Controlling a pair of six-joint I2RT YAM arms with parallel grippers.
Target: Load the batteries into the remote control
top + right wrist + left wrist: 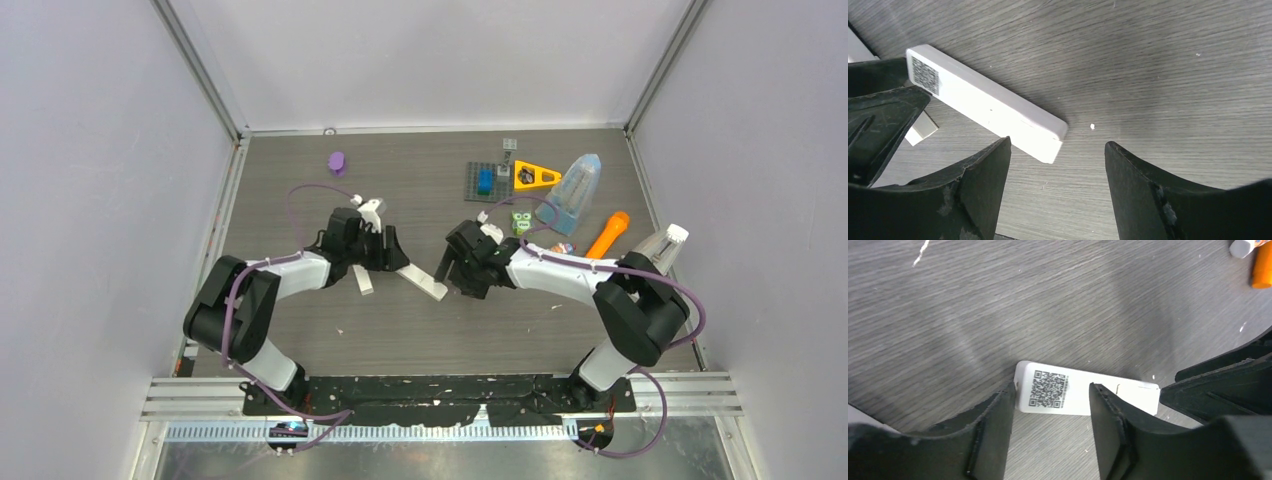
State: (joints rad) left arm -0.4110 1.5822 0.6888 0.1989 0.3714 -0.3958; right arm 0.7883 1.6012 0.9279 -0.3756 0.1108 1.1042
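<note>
1. Left gripper (1052,390) hung at the labelled end of the white remote (1138,396), jaws spread, pinching nothing.
2. Right gripper (1058,144) stood spread beside the remote's other end.
3. Batteries (562,247), not plainly in view, were in neither gripper.
4. Loading remained undone; every battery awaited pickup.

A remote (421,282) is lying on the table (400,180), left gripper (386,254) over its left end, right gripper (456,272) beside its right. An orange toy is lying farther right.
</note>
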